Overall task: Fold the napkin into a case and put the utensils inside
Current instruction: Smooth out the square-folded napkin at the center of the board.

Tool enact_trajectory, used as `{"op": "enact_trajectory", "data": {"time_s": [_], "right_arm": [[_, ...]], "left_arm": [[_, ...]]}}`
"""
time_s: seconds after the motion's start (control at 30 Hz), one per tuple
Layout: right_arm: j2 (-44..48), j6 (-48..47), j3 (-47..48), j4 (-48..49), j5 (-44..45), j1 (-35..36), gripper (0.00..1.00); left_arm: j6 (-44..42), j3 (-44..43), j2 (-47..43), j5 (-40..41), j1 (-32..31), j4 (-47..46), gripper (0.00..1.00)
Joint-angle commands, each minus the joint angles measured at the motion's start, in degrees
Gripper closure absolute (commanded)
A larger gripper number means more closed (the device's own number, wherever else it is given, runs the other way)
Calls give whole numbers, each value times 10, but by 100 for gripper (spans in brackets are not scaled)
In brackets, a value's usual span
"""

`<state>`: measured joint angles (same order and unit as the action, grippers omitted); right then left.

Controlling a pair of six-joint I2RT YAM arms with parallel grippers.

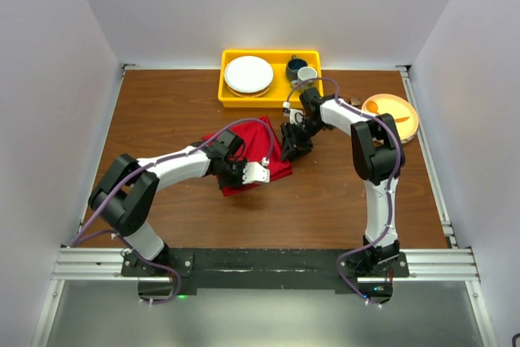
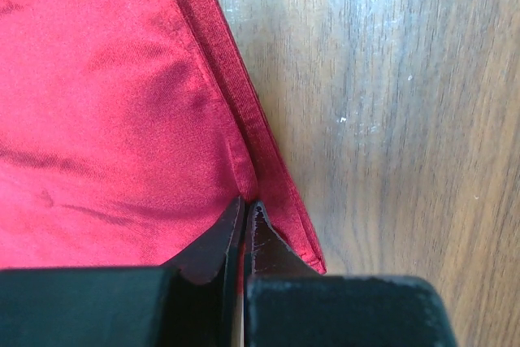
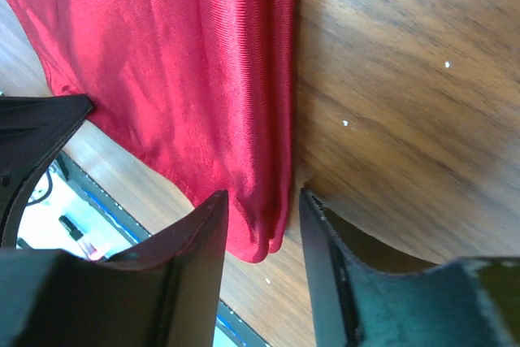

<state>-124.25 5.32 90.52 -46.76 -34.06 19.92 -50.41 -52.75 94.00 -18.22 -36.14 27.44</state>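
Mid-fold: the left hand (image 2: pixel 248 209) pinches the hem of the bright red cloth napkin (image 2: pixel 106 119). The right hand (image 3: pixel 262 197), jaws parted astride a corner and holding nothing, likely needs a fresh grip next.

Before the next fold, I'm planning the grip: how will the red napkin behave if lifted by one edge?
Probably floppy: the napkin shows soft creases and a doubled hem, so it should drape. Likely light: the left gripper pinches only its edge. Its sheen suggests it may slip.

Yellow tray (image 1: pixel 272 104), white plates (image 1: pixel 249 75), orange plate (image 1: pixel 405 116)
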Motion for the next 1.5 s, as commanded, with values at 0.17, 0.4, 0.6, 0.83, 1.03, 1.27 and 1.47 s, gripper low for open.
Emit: {"op": "enact_trajectory", "data": {"time_s": [0.17, 0.4, 0.6, 0.83, 1.03, 1.27, 1.47], "right_arm": [[52, 11, -10, -10, -4, 0, 73], [71, 23, 11, -60, -29, 0, 99], [80, 29, -33, -56, -47, 10, 95], [63, 32, -26, -50, -15, 11, 74], [64, 26, -35, -59, -1, 11, 75], [64, 25, -57, -68, -44, 12, 100], [46, 30, -75, -49, -42, 13, 100]], "left_arm": [[10, -29, -7, -2, 4, 19, 100], [14, -28, -7, 2, 5, 18, 100], [21, -24, -2, 1, 4, 15, 100], [20, -24, -2, 1, 5, 16, 100], [17, -25, 0, 1, 4, 17, 100], [17, -25, 2, 2, 5, 17, 100], [22, -25, 4, 3, 5, 17, 100]]}}
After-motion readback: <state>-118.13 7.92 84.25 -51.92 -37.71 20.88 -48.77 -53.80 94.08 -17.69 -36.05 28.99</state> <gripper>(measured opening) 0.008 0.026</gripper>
